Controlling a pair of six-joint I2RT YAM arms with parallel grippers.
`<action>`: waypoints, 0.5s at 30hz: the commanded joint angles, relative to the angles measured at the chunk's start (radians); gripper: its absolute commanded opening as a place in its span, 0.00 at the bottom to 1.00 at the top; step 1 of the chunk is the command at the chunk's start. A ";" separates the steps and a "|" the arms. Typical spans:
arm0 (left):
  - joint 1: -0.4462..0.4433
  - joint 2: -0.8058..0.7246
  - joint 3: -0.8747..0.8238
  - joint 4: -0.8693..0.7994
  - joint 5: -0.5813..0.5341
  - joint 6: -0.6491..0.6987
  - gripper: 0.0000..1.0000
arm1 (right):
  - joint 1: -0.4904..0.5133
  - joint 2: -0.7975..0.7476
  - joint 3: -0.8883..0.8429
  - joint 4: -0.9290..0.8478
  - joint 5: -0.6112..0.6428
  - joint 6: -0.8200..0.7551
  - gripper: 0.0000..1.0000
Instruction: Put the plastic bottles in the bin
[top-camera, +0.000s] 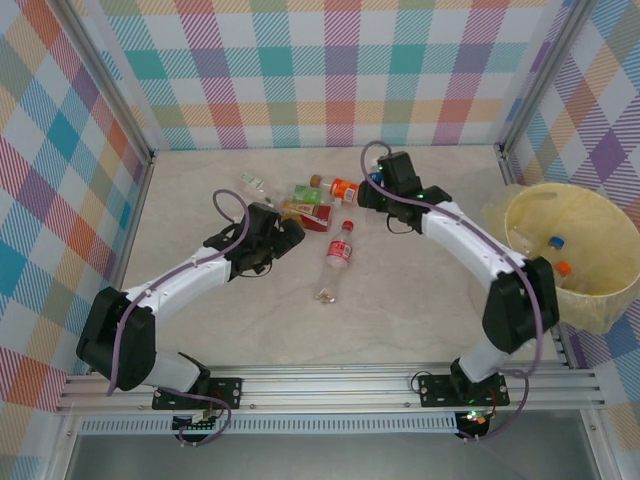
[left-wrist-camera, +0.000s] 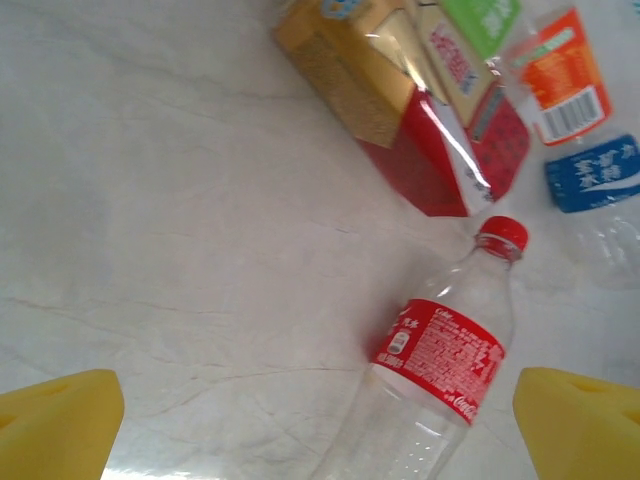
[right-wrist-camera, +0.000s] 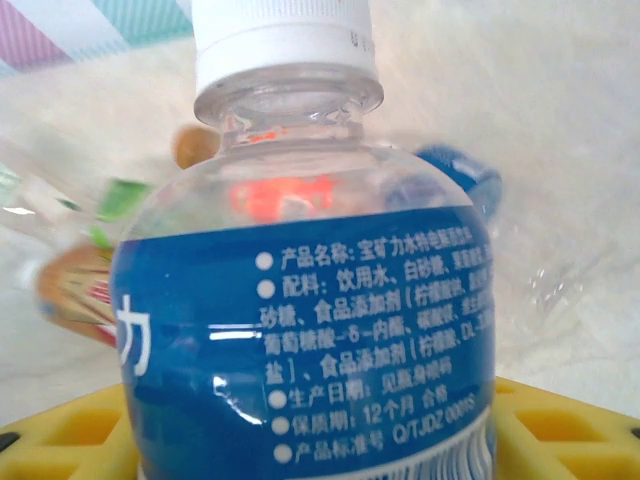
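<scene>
Here the right gripper (right-wrist-camera: 315, 430) pinches a blue-label bottle (right-wrist-camera: 310, 300). The left gripper (left-wrist-camera: 315, 410), spread wide, has a red-label bottle (left-wrist-camera: 440, 350) lying just to its right. The bin (top-camera: 590, 200), at the right, holds capped bottles (top-camera: 556, 243).

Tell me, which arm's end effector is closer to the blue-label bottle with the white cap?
Right. The right end effector has the blue-label bottle between its fingers; the left end effector hangs open farther left, beside a red-label bottle.

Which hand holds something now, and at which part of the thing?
The right hand holds the blue-label bottle by its labelled body. The left hand is open, holding nothing.
</scene>
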 joint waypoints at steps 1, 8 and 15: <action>-0.004 0.014 0.005 0.077 0.066 0.074 1.00 | -0.019 -0.100 -0.014 0.045 -0.049 -0.051 0.49; -0.142 0.116 0.167 -0.095 -0.047 0.273 1.00 | -0.077 -0.302 0.004 0.017 -0.112 -0.083 0.48; -0.288 0.307 0.387 -0.268 -0.196 0.400 1.00 | -0.215 -0.453 0.023 -0.053 -0.212 -0.069 0.48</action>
